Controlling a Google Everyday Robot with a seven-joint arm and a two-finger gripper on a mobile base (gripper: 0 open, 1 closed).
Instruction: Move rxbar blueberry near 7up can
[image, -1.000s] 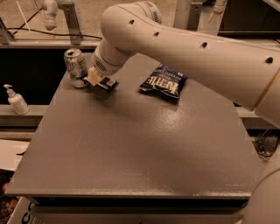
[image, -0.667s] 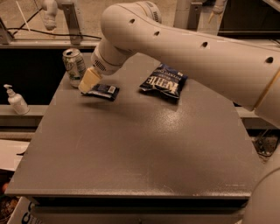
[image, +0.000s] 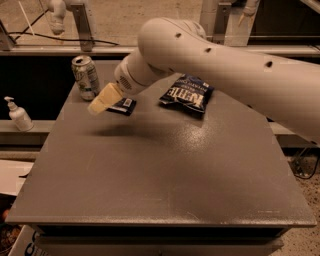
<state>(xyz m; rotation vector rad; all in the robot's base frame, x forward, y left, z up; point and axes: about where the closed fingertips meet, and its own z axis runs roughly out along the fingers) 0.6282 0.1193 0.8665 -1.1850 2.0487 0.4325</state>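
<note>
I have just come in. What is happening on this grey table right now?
A robot arm reaches in from the right over the table. Its gripper hangs a little above the surface, between the 7up can and the rxbar blueberry, and carries nothing. The bar lies flat on the table just right of the upright can, not touching it, so the move looks done. A chip bag lies farther right.

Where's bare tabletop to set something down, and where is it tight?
The whole front half of the table, in front of the chip bag and rxbar blueberry, is bare. Back left is crowded: the 7up can, the bar and the gripper hovering beside it.
</note>
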